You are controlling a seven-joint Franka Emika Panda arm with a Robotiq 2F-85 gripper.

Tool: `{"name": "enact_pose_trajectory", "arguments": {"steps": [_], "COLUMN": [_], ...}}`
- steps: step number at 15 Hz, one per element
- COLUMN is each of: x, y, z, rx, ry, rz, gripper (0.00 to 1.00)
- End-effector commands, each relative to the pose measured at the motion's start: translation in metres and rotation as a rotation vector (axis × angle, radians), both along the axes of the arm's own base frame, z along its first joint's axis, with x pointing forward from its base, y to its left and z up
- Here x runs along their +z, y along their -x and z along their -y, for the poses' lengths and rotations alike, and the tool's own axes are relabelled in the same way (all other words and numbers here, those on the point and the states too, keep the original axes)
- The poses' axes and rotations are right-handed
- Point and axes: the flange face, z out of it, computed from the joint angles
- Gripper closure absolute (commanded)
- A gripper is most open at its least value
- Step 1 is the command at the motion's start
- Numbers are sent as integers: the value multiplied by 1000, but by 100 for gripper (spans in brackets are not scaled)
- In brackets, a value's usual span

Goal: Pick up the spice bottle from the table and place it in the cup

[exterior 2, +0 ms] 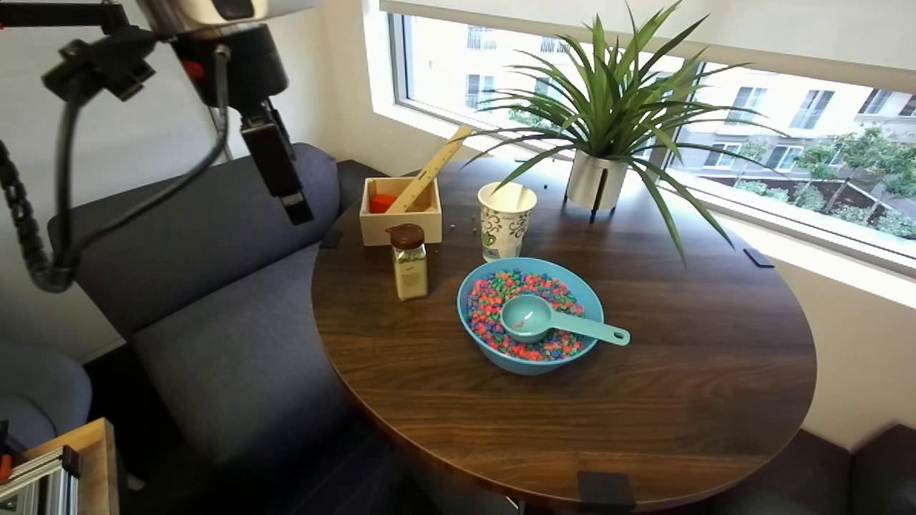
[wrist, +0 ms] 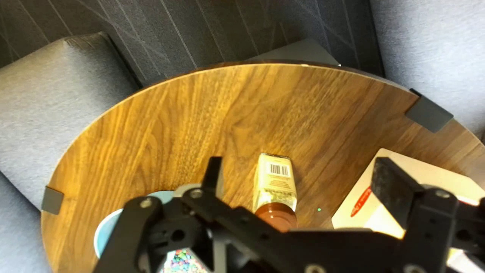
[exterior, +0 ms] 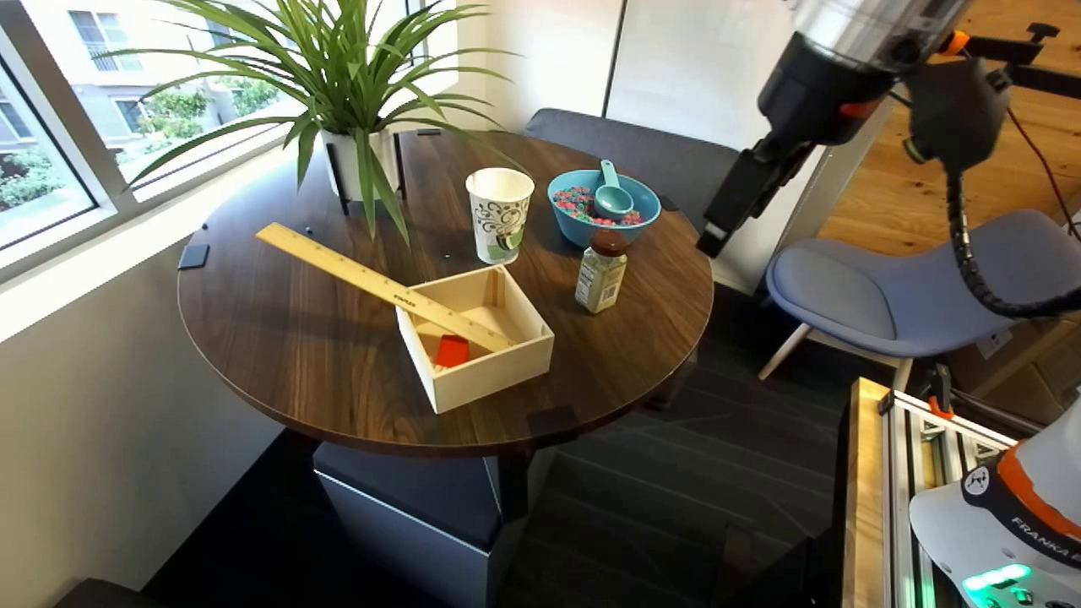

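The spice bottle, a small clear bottle with pale contents and a brown cap, stands upright on the table. It shows in both exterior views (exterior: 601, 279) (exterior 2: 411, 275) and in the wrist view (wrist: 276, 182). The round dark brown table (exterior: 338, 363) (exterior 2: 680, 400) carries it. The cup (exterior: 500, 215) (exterior 2: 505, 222), pale with a swirl pattern and green mark, stands upright near the bottle; it is hidden in the wrist view. My gripper (exterior: 714, 236) (exterior 2: 297, 206) is raised above the table, apart from the bottle. In the wrist view its fingers (wrist: 299, 161) are wide apart with nothing held.
A blue bowl (exterior: 567, 224) (exterior 2: 465, 315) of coloured bits with a scoop stands beside the cup and bottle. A light wooden box (exterior: 494, 376) (exterior 2: 401, 227) holds a red piece and a slanting ruler (exterior: 355, 274). A potted plant (exterior: 367, 169) stands near the window.
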Motion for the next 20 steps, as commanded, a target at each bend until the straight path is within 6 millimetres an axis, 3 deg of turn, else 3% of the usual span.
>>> {"name": "enact_pose_trajectory", "arguments": {"steps": [1, 2, 4, 7, 14, 20], "x": [-25, -15, -25, -25, -64, -78], "y": [-52, -26, -37, -37, -75, -105], "z": [-4, -2, -1, -1, 16, 11], "rx": [20, 10, 8, -7, -351, -255], "ry": [1, -3, -9, -31, -96, -134], "rz": [-38, -17, -37, -55, -27, 20], "gripper": [0, 0, 0, 0, 0, 0]}}
